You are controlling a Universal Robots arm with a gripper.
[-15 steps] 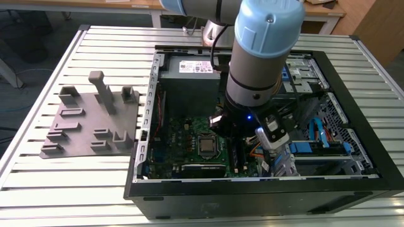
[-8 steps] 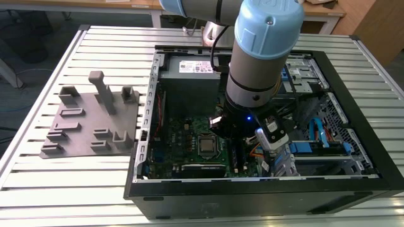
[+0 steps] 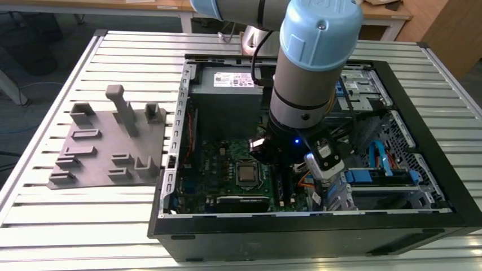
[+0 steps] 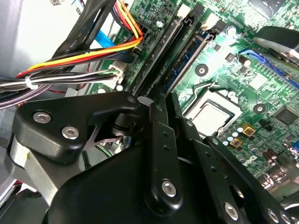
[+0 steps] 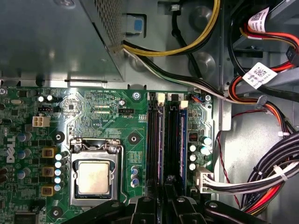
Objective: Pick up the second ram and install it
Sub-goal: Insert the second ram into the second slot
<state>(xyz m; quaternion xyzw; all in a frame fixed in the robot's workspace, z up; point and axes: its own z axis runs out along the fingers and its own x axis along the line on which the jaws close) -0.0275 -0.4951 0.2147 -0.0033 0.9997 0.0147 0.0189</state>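
Observation:
My gripper [image 3: 280, 161] is down inside the open computer case [image 3: 421, 226], over the motherboard's memory slots [image 5: 172, 135]. The second ram [image 4: 187, 58], a thin blue-green stick, stands on edge in a slot and runs straight in between my fingers; its blue edge also shows in the first wrist view [image 5: 183, 140]. The gripper [image 4: 166, 105] looks shut on its near end, the two black fingers [image 4: 158, 140] standing close together. Another stick [image 4: 159, 51] sits in a neighbouring slot beside it. In the first wrist view the gripper [image 5: 172, 201] covers the slots' near end.
The processor socket [image 5: 94, 176] lies beside the slots. Bundled power cables [image 5: 275, 182] and yellow-orange wires [image 4: 93, 53] crowd the other side. The power supply box [image 3: 226, 84] fills the case's far end. A grey moulded tray [image 3: 113, 141] stands on the slatted table, at the exterior view's left.

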